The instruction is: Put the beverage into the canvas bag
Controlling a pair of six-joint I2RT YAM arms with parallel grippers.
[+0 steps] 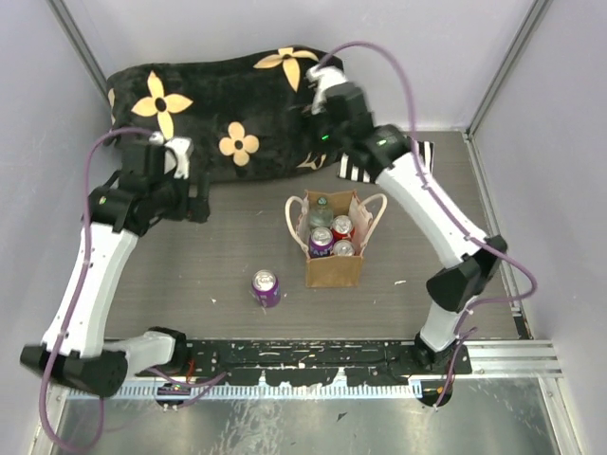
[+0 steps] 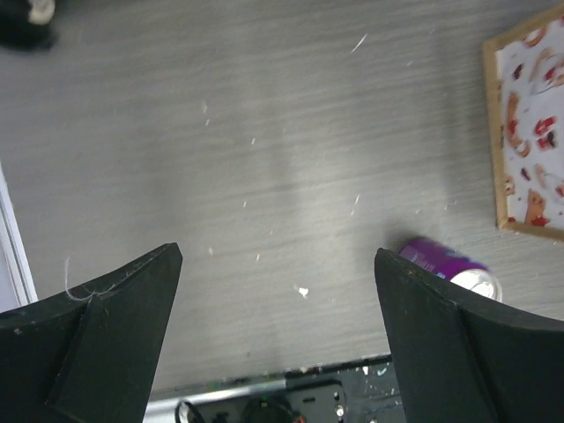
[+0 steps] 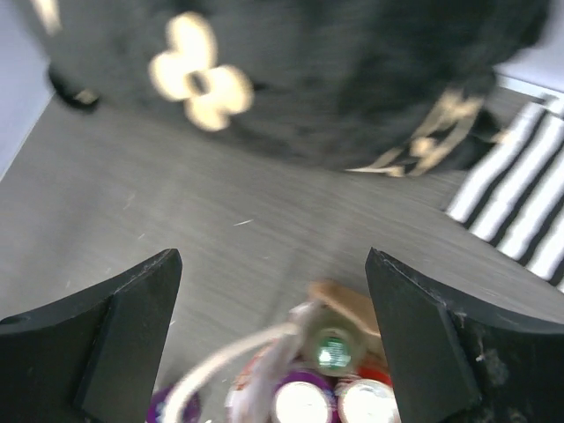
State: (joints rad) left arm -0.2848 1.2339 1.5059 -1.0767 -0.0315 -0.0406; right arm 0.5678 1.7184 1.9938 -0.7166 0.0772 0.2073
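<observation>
The tan canvas bag (image 1: 334,267) with cream loop handles stands upright at mid-table. It holds a green-capped bottle (image 1: 321,214), a red can, a purple can and a silver can. Another purple can (image 1: 266,287) stands on the table, left of the bag and apart from it. My left gripper (image 1: 196,204) is open and empty, raised left of the bag. In the left wrist view (image 2: 278,300) the purple can (image 2: 448,264) lies past its right finger. My right gripper (image 1: 327,100) is open and empty, high behind the bag. The blurred right wrist view (image 3: 273,300) shows the bag's contents (image 3: 333,349) below.
A black plush cloth with yellow flowers (image 1: 209,95) lies across the back. A black-and-white striped cloth (image 1: 355,169) lies behind the bag, also in the right wrist view (image 3: 520,203). A black rail (image 1: 313,355) runs along the near edge. Walls close in on both sides.
</observation>
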